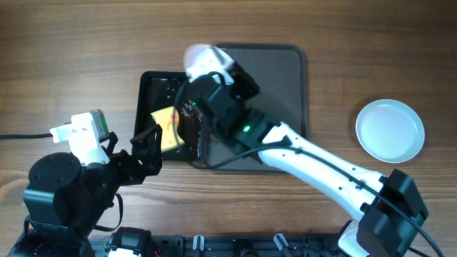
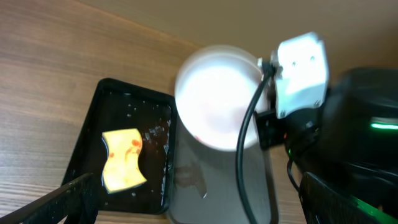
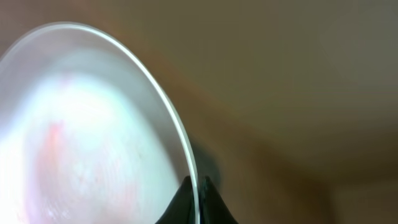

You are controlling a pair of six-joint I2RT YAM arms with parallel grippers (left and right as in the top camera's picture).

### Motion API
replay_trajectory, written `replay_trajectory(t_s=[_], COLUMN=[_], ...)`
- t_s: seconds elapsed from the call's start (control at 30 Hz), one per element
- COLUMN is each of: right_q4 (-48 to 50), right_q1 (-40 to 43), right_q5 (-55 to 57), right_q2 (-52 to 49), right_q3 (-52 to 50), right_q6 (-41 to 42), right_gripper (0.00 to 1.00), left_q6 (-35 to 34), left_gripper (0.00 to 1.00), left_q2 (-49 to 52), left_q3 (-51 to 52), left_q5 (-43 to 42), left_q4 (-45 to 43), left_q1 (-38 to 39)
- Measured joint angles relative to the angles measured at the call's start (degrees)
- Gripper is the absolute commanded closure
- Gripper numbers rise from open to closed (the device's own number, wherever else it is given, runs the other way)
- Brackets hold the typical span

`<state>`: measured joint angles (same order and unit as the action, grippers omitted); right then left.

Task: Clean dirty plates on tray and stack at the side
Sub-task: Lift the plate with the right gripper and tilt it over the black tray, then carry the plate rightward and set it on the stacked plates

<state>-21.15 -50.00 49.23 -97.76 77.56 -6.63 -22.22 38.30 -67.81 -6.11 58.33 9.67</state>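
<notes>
From overhead, the wooden table [image 1: 71,57] shows straight grain. The tray [image 1: 285,68], a flat dark grey rectangle with rounded corners and a low rim, lies at the centre. Touching its left side is a smaller glossy black tub [image 1: 146,93] holding a yellow sponge [image 1: 166,128]. The right arm [image 1: 314,157], white-shelled with black joints, slants across the tray and hides much of it. At its far end a white plate [image 1: 198,57] sits above the seam between tub and tray. Another white plate [image 1: 390,130], round, shallow and smooth, rests on the table well to the right of the tray. The left end effector [image 1: 146,143] hangs at the tub's near edge, its fingers spread and empty.

The left wrist camera shows droplets on the tub floor and red stains on the wavy-edged sponge. The white plate is tilted in the air above the tray. A black cable crosses in front of it, and a white block on the right wrist is beside it.

The right wrist camera is blurred. The right end effector [image 3: 196,196] is clenched on the thin rim of the white plate, with a dark fingertip on each side. A faint pink smear marks the plate's face.
</notes>
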Motion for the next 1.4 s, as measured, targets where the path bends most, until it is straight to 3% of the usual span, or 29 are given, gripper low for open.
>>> replay_trajectory(t_s=[0.1, 0.27, 0.4, 0.53, 0.73, 0.97, 1.13, 1.4], right_q4=[-8.4, -13.3, -14.3, -17.8, -33.2, -47.1, -47.1, -36.7], right_q1=[4.1, 14.4, 22.2, 26.9, 26.9, 27.9, 35.5, 48.6], right_q5=[-10.1, -34.2, -45.7, -48.2, -45.9, -37.1, -34.6, -37.8], right_q2=[0.0, 0.0, 0.2, 3.0, 14.4, 29.2, 38.1, 36.9], right_q3=[-0.2, -0.2, -0.2, -0.2, -0.2, -0.8, -7.1, -25.9], right_q6=[14.3, 35.0, 45.0, 53.2, 61.6, 64.6, 66.0, 70.3], right_gripper=[0.96, 0.95, 0.96, 0.96, 0.96, 0.96, 0.96, 0.96], left_q6=[0.0, -0.2, -0.2, -0.2, -0.2, -0.2, -0.2, -0.2], left_gripper=[0.00, 0.00, 0.00, 0.00, 0.00, 0.00, 0.00, 0.00], left_q2=[0.0, 0.0, 0.0, 0.0, 0.0, 0.0, 0.0, 0.0], left_q3=[0.0, 0.0, 0.0, 0.0, 0.0, 0.0, 0.0, 0.0], left_q5=[0.0, 0.0, 0.0, 0.0, 0.0, 0.0, 0.0, 0.0], left_q4=[0.0, 0.0, 0.0, 0.0, 0.0, 0.0, 0.0, 0.0], left_q1=[0.0, 0.0, 0.0, 0.0, 0.0, 0.0, 0.0, 0.0])
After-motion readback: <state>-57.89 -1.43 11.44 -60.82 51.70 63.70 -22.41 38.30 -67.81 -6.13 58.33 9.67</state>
